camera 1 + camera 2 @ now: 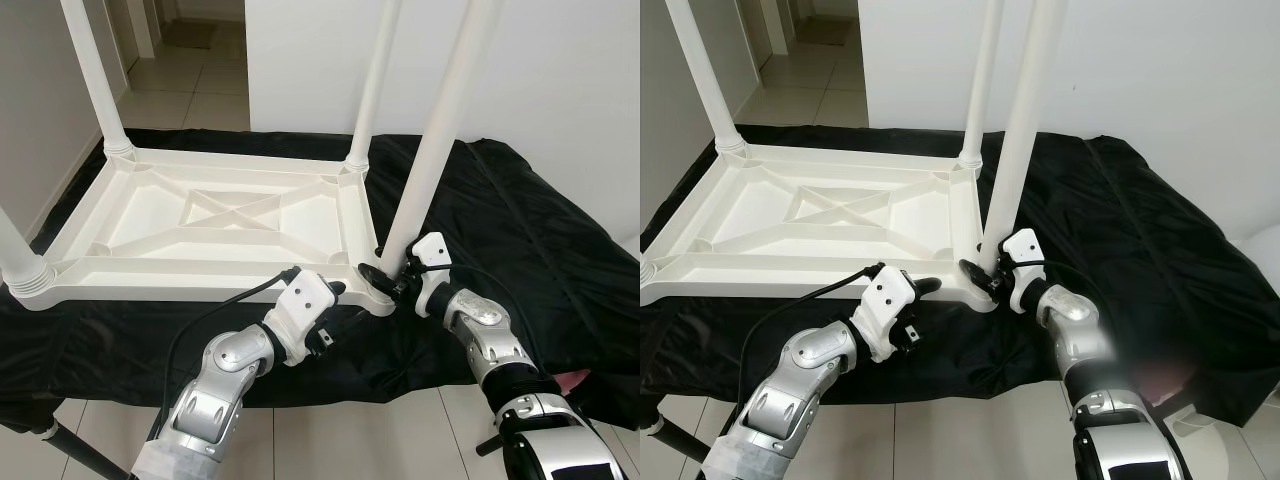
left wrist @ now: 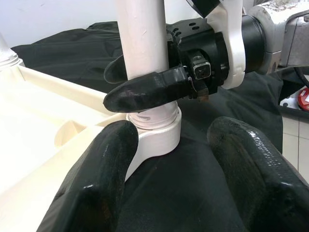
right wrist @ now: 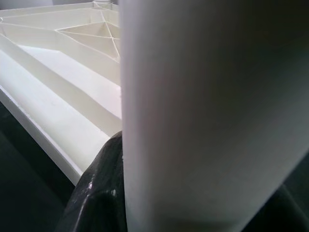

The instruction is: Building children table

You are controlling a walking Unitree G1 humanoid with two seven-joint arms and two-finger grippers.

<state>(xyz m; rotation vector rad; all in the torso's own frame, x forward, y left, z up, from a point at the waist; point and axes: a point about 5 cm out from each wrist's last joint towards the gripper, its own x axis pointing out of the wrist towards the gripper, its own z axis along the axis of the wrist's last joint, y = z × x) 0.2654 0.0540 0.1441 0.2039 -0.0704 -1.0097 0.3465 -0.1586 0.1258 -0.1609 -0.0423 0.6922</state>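
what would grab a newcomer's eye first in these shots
An upside-down white table top lies on a black cloth, its legs pointing up. At the near right corner the right gripper clamps the base of a white leg standing in its socket. The left gripper sits open beside that corner, holding nothing.

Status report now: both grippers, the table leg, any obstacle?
Right gripper shut on near-right leg at its socket. Left gripper open, beside table top. Nothing in the way.
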